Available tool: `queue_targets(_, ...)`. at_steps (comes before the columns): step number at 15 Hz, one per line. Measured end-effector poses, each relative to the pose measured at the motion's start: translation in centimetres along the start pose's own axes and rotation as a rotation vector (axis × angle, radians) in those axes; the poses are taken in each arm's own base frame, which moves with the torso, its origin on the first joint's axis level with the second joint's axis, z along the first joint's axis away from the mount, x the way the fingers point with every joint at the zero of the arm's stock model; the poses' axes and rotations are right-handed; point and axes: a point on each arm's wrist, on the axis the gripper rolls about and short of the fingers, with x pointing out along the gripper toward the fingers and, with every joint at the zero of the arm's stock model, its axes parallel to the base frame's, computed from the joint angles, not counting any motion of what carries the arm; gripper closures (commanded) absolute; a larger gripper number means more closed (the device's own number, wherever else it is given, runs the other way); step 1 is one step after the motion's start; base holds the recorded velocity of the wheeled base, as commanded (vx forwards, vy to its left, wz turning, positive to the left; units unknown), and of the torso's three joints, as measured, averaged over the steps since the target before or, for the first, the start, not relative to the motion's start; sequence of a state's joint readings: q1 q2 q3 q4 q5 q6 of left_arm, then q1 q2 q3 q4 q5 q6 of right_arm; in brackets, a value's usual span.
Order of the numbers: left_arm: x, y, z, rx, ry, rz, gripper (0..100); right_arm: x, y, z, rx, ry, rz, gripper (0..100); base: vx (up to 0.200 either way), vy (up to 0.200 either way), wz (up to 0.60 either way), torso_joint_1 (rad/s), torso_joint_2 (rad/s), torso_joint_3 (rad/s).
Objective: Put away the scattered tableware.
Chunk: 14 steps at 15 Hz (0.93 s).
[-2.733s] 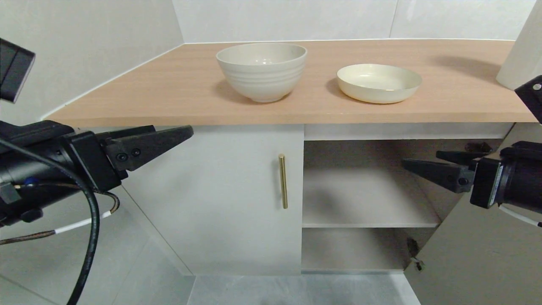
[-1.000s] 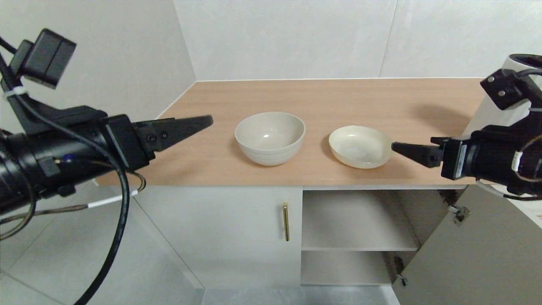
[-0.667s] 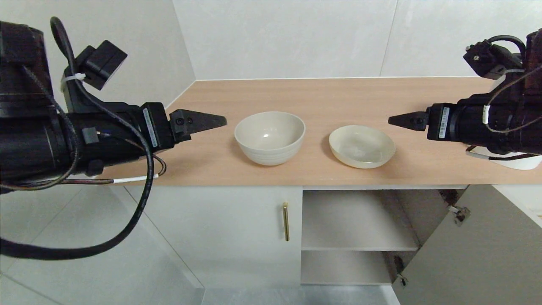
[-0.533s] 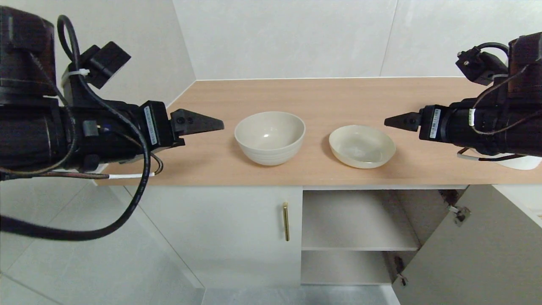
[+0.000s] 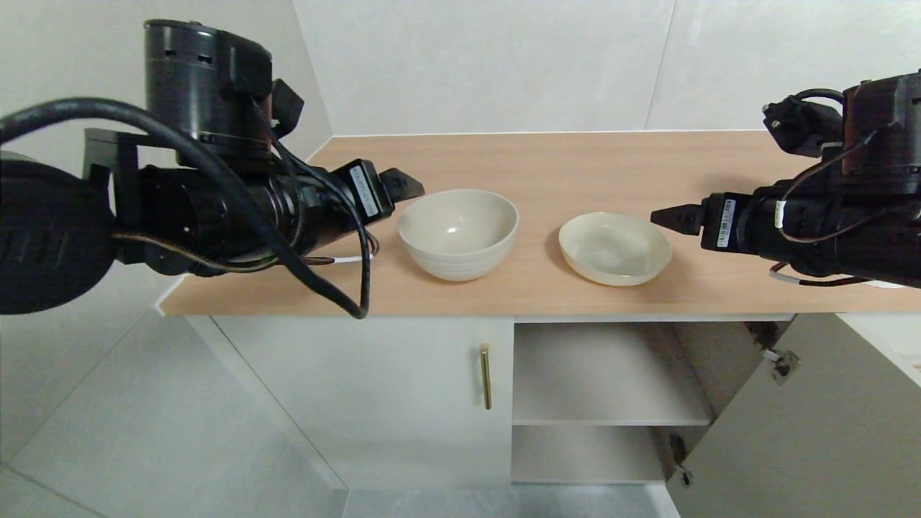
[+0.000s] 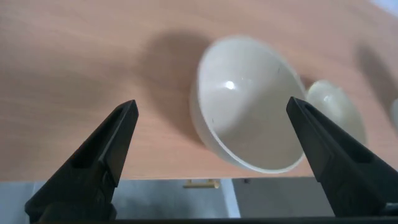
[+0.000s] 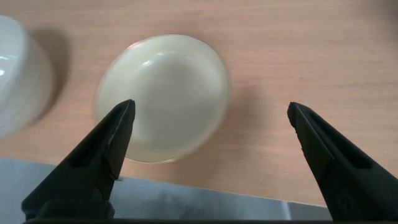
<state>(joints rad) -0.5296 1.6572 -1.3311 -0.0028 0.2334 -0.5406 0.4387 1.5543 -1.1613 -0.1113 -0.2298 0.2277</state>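
1. Judged from how things lie, the task is at its start. Neither piece of tableware is lifted or stored yet.
2. The deep bowl [image 5: 458, 234] stands on the bench [image 5: 575, 162] near its front edge, about midway along. The shallow dish [image 5: 615, 248] sits just beside it toward the right end, also near the front edge, and the two are apart.
3. Below the bench the cupboard's right-hand door [image 5: 791, 432] hangs open, exposing a shelf [image 5: 611, 374]. That part looks ready, while the left door with its brass handle [image 5: 486, 375] is closed.
4. What is left, as I judge it, is to grasp each piece, carry it down and set it inside the cupboard.
5. The left gripper [image 5: 403, 188] hovers over the bench just beside the bowl's left rim. The right gripper [image 5: 665, 217] hovers just beside the dish's right rim. Neither touches anything.
6. The head view gives the whole layout, with the cupboard, the shelf and both arms flanking the ware. It sees the grippers side-on, so their opening is hard to read there.
7. The wrist views settle that. The left gripper's fingers [image 6: 112, 143] are spread wide with the bowl framed between them and the dish beyond. The right gripper's fingers [image 7: 106, 143] are spread as wide, the dish sits nearer one finger, and part of the bowl shows at the picture's edge. Both hold nothing.
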Motion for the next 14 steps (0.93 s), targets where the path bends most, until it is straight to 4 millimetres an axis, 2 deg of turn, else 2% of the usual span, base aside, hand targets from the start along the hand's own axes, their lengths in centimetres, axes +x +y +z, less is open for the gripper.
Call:
queue_targets(3,1.1,0.0,-1.4,0.057,0.045,0.014,0,0.2,0.1,0.0,-0.002,-0.009,0.002,0,0.000,0.000,0.00,0.000,0.00,0.000)
queue_targets(8,2.6,0.2,-2.5,0.064,0.081,0.033,0,0.8,0.1,-0.4,-0.005,-0.020,-0.013,0,0.000,0.000,0.00,0.000,0.00,0.000)
queue_targets(9,2.9,0.1,-2.5,0.061,0.070,0.028,100,0.8,0.1,-0.4,-0.005,-0.019,-0.013,0,0.000,0.000,0.00,0.000,0.00,0.000)
queue_targets(14,3.7,0.2,-2.7,0.055,0.057,0.027,100,0.9,0.1,-0.6,-0.007,-0.013,-0.014,0,0.000,0.000,0.00,0.000,0.00,0.000)
